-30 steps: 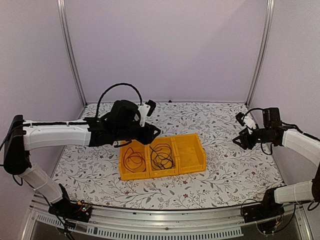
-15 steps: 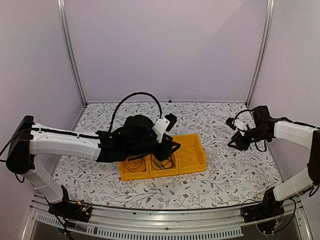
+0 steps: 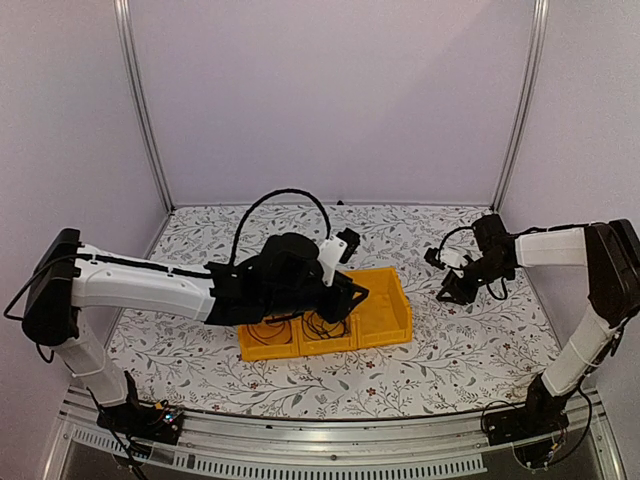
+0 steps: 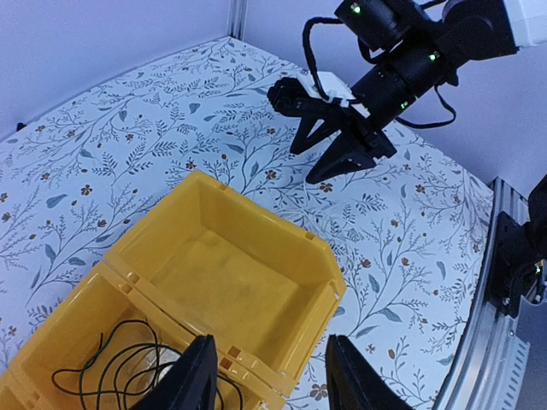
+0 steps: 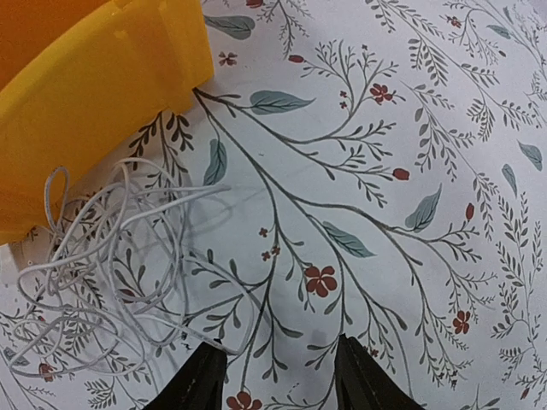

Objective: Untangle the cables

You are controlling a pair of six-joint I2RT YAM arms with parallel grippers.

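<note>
Right gripper (image 5: 278,376), jaws apart and empty, hovers with white cable (image 5: 111,265) tangled at 8 o'clock, beside bin (image 5: 85,111). Black cable (image 4: 120,367) is binned; left gripper (image 4: 269,376) gapes empty; white one remains.

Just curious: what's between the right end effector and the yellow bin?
A white cable tangle, on the table beside the bin; the right wrist view shows it.

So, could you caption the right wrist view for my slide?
Open right claw over the floral table, near a tangled white cable lying beside the yellow bin.
</note>
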